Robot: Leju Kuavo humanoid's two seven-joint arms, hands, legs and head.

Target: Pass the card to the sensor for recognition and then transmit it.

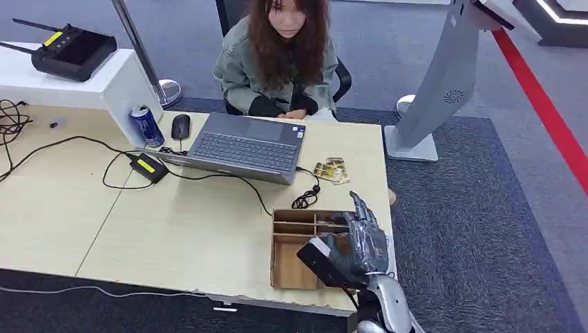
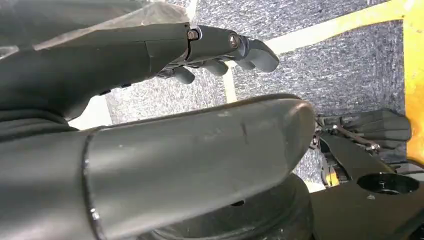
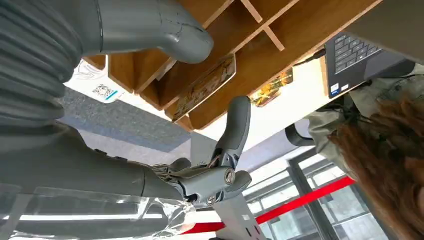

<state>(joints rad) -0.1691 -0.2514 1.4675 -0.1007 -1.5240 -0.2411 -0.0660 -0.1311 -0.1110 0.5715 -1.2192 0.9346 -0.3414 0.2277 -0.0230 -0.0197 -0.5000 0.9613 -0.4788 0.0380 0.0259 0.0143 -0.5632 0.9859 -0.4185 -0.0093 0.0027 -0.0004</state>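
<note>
Pale wooden desk (image 1: 173, 229) — brown divided wooden tray (image 1: 286, 267) near its edge; right hand (image 1: 357, 246) above it, fingers spread around a patterned card (image 3: 205, 87) without touching it; left hand (image 2: 220, 47) loosely curled, empty.

Silver right arm, right hand (image 1: 359, 243) with grey ribbed cover, thick grey thumb, darker fingers (image 3: 235, 127), visible screws

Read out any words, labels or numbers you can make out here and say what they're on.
None can be read.
Blue drink can: print too small.
Grey laptop: stickers and key legends blurred.
White sheet with a QR code: text unreadable.
Yellow label on the black adapter: illegible.
</note>
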